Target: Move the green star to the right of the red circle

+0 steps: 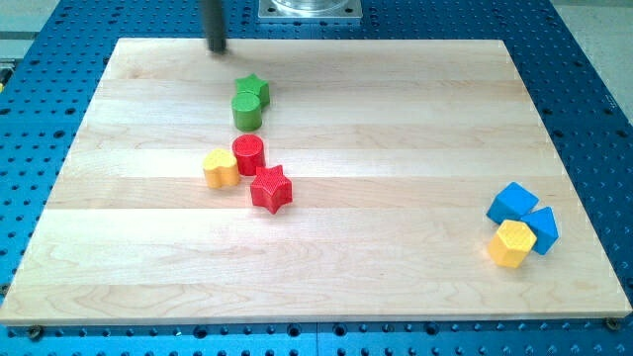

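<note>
Nearest the view's bottom, a yellow block (511,243) touches a blue block (542,228) and a blue cube (511,203) at the bench's (396,119) right. Left of centre, the red star (270,188), red circle (248,154) and yellow heart (221,169) cluster. Above them the green star (253,89) abuts a green cylinder (246,110). The tip (216,46) stands near the bench's top edge, up-left of the green star, apart. The arm carries no claw, only this rod.
</note>
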`<state>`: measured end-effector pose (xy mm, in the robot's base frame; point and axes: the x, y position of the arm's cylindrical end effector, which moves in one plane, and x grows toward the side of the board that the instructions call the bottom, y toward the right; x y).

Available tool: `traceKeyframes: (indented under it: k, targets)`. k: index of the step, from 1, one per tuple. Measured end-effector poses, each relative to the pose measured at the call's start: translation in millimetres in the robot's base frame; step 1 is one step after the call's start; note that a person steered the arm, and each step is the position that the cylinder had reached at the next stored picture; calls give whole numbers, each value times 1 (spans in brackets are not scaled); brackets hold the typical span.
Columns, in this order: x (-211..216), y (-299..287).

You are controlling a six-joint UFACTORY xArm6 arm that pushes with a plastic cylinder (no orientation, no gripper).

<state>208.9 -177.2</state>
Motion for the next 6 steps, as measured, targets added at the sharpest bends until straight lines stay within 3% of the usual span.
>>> traceKeyframes:
  k: [1, 2, 5, 6]
  targets:
    - [36, 4]
    - [96, 69]
    - [156, 190]
    - [171, 197]
